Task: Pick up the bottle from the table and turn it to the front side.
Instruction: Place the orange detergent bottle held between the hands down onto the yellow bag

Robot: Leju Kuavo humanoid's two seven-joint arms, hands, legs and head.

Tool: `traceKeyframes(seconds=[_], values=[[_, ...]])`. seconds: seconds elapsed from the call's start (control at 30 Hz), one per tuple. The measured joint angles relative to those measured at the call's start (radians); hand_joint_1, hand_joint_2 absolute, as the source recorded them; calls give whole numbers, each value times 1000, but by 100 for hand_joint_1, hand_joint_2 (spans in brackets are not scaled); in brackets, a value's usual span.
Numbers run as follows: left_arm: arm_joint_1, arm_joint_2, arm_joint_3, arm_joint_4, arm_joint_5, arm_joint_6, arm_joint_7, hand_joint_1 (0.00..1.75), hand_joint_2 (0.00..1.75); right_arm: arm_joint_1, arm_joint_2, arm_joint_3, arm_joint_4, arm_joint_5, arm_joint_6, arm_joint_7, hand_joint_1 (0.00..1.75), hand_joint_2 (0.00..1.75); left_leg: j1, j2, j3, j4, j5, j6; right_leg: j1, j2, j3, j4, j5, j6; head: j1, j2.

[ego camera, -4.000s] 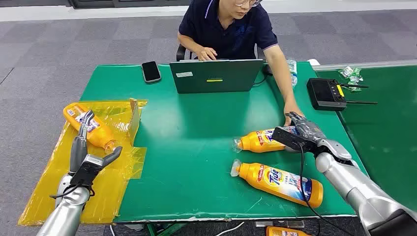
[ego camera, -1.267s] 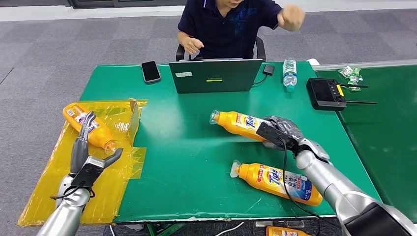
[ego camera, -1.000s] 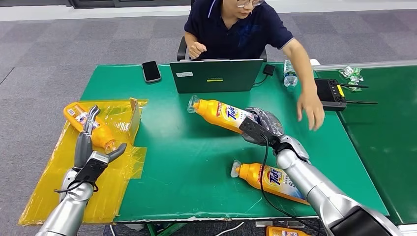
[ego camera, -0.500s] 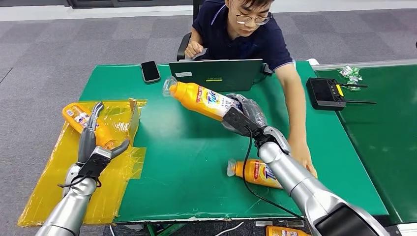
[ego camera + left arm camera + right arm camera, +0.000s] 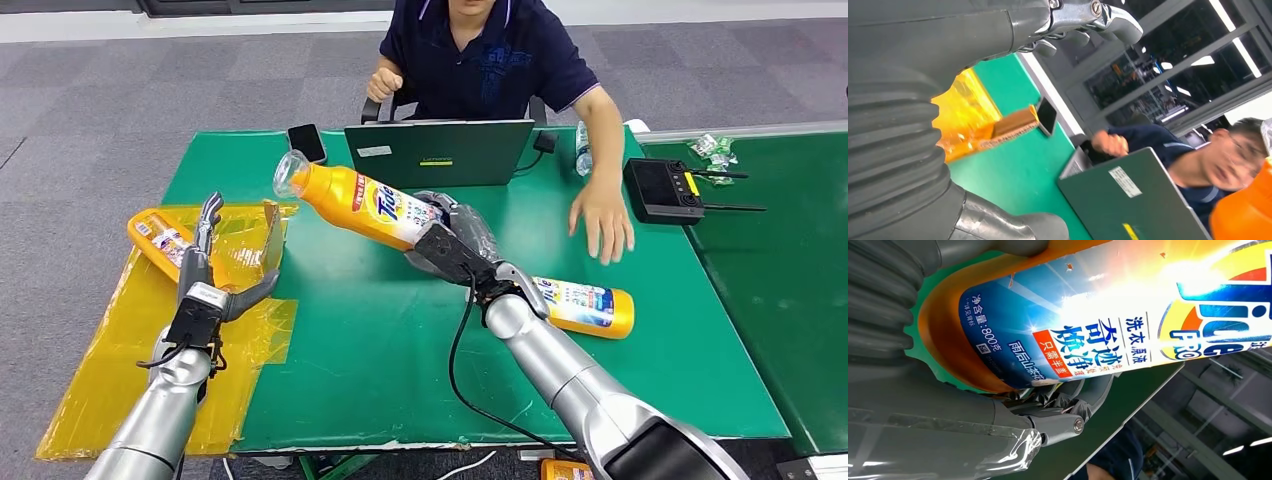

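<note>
Bottle [image 5: 355, 203] held aloft over table [image 5: 350, 330].
Right hand [image 5: 455, 240] grips the bottle's base end, body tilted, cap end toward the phone [image 5: 305, 143], label facing up. Left hand [image 5: 210, 285] is empty, fingers spread, above the yellow sheet [image 5: 120, 350]. A second bottle [image 5: 585, 305] lies flat near a person's hand [image 5: 603, 215].

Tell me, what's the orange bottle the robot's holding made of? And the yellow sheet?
The orange bottle in the right hand looks like glossy plastic: light glares off its printed label. The yellow sheet seems thin, see-through plastic film, wrinkled and shiny, though that's a guess.
</note>
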Motion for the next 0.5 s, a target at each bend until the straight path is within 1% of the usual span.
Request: traceKeyframes(seconds=[0.27, 0.5], values=[[1, -21, 0, -69, 178, -164, 0, 0, 175, -20, 51, 0, 73, -35, 6, -43, 175, 175, 0, -1, 0, 0, 0, 0, 0, -1, 0, 0, 0, 0, 0, 0], [2, -27, 0, -96, 193, -181, 0, 0, 175, -22, 66, 0, 100, -41, 8, -49, 175, 175, 0, -1, 0, 0, 0, 0, 0, -1, 0, 0, 0, 0, 0, 0]])
